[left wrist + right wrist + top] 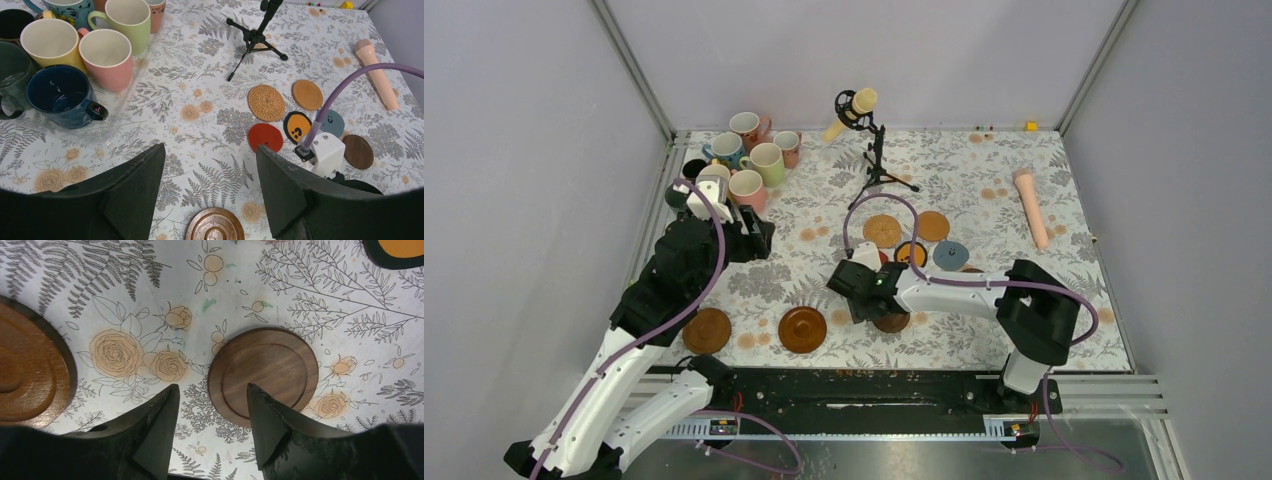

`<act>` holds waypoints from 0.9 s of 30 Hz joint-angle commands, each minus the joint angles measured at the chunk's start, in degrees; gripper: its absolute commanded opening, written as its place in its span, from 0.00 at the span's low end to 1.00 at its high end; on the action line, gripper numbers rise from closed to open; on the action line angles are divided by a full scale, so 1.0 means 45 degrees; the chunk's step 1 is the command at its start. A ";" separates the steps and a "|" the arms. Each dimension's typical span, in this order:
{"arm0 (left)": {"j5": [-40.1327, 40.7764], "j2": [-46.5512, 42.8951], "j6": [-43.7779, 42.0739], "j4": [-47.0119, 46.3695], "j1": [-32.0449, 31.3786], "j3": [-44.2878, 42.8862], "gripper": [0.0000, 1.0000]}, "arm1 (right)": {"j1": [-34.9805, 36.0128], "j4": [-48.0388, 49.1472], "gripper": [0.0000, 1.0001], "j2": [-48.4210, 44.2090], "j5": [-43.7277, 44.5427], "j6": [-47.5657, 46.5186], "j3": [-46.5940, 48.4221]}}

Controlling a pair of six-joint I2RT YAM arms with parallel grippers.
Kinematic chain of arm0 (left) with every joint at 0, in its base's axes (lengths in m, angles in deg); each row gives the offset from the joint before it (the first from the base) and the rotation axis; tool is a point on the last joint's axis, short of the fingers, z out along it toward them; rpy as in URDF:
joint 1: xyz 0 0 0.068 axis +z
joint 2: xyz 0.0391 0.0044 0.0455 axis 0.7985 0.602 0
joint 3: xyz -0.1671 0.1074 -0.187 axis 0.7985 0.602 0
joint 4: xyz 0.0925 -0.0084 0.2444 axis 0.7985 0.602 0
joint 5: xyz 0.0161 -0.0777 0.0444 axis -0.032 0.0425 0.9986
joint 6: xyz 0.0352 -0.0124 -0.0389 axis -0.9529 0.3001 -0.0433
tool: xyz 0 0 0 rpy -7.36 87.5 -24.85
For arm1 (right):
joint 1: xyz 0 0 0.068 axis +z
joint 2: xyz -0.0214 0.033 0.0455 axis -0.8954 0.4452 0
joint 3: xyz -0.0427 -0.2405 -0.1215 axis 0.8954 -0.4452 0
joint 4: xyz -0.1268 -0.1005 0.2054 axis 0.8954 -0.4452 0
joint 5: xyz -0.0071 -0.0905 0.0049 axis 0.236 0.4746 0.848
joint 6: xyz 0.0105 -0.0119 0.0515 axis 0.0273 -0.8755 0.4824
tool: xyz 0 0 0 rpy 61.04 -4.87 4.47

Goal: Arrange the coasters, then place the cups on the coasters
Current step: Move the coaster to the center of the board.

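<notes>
Table under a white cloth printed with grey ferns and orange roses (plain pale walls on three sides, metal rail along the near edge). Cups bunched in the far left corner. Coasters mostly clustered mid-table, two ridged brown ones by the near edge. Left gripper hovering near the cups, jaws wide apart, empty. Right gripper low over a dark wooden coaster, jaws parted, gripping nothing.

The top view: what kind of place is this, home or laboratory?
Probably a laboratory test cell: bare grey walls in a metal frame, robot arms on a black rail, and a flowered tablecloth holding mugs.
</notes>
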 commanded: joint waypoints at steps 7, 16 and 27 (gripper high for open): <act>0.0256 -0.0063 0.0128 -0.0606 -0.0038 -0.0022 0.68 | 0.0119 -0.0946 0.57 0.0988 0.1266 0.0533 0.0285; 0.0272 -0.0063 0.0104 -0.0608 -0.0037 -0.0044 0.68 | -0.0158 -0.1505 0.46 0.0635 0.2838 0.0532 -0.0276; 0.0304 -0.0097 0.0108 -0.0608 -0.0031 -0.0029 0.68 | -0.1861 0.1535 0.41 -0.0087 0.1904 -0.1705 -0.2398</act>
